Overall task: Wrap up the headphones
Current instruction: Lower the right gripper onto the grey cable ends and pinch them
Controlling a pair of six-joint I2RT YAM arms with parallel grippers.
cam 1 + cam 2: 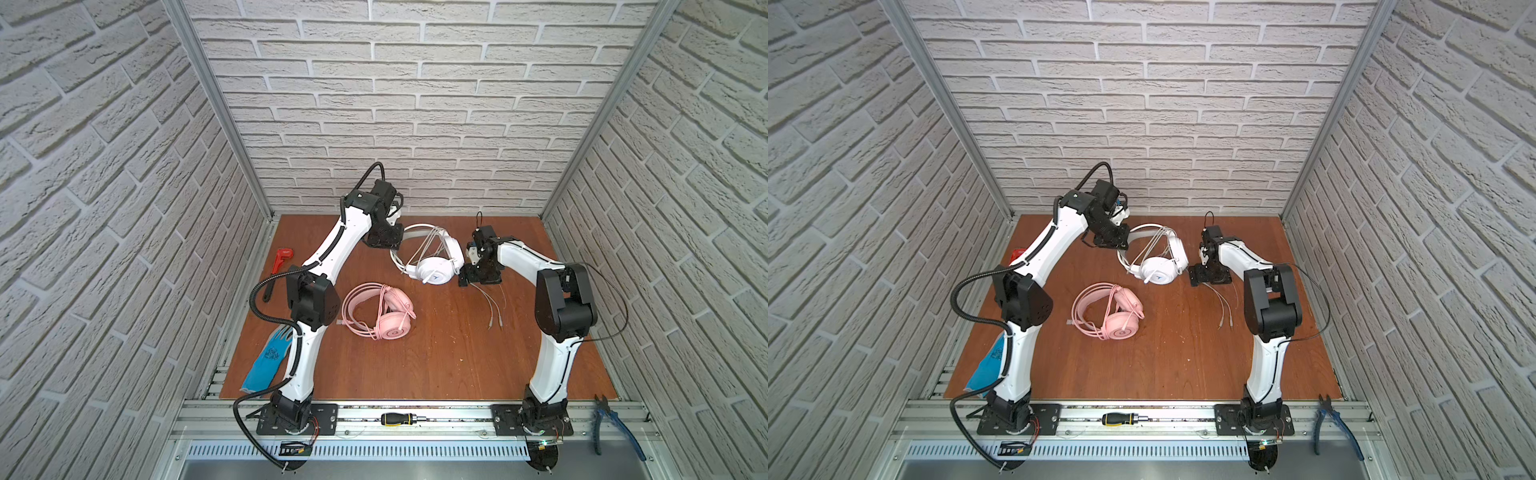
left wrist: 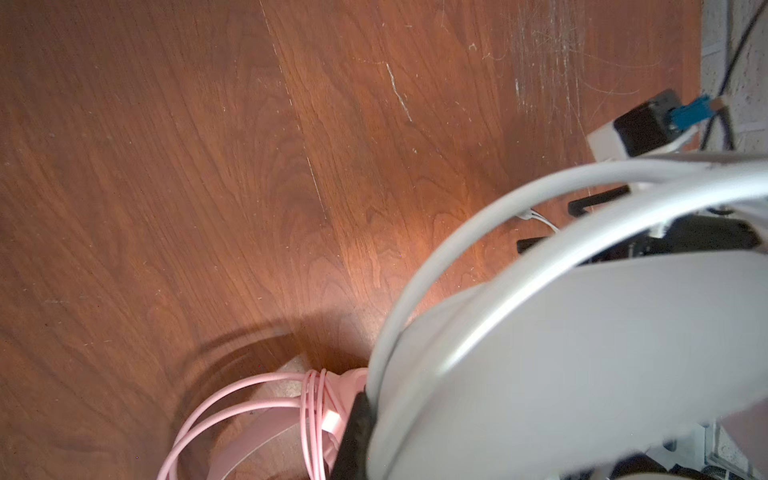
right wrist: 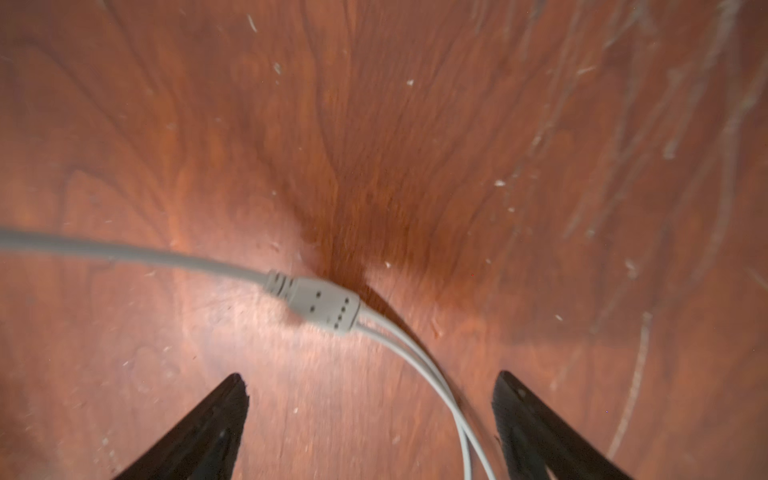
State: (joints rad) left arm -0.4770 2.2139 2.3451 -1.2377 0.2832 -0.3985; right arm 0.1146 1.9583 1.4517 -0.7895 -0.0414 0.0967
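white headset (image 1: 432, 262): light, stiff band (image 2: 582, 353), limp cable (image 3: 124, 249) | left gripper (image 1: 388, 243): seemingly clamped on band | right gripper (image 3: 370, 378): jaws apart; grab splitter (image 3: 324, 305)

bright even light; wrist views soft (near parts blurred).

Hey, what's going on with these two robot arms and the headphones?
The left gripper is shut on the headband of the white headphones, whose cable is partly looped across it. The right gripper hangs open over the cable's loose end by the splitter, gripping nothing. The pink headphones lie on the table, cable already wound.
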